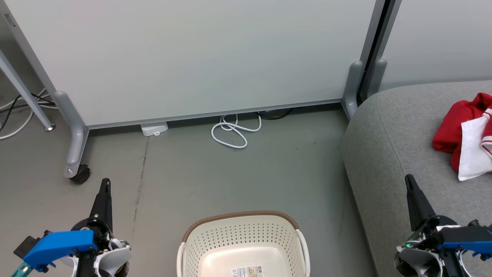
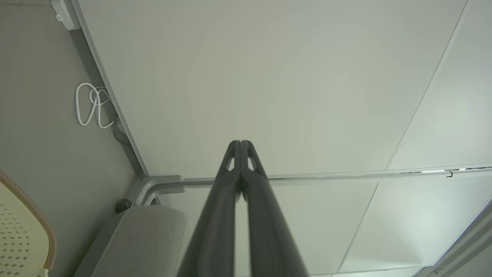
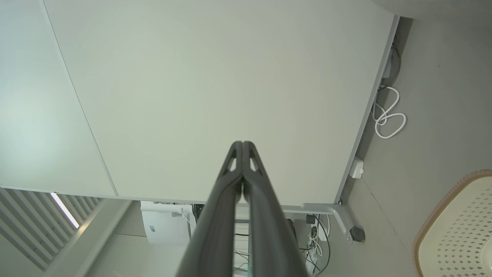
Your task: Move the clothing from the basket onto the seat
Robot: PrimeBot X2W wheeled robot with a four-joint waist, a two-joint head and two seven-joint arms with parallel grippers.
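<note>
Red white-trimmed clothing (image 1: 453,129) — on grey upholstered seat (image 1: 388,146), beyond right gripper (image 1: 409,177). Cream perforated basket (image 1: 238,234), right of left gripper (image 1: 105,181) — apparently bare. Both closed, empty; likely finished, verify basket.

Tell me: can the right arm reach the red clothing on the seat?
Probably yes: the right gripper, shut, is at the seat, with only bare cushion between it and the clothing.
</note>
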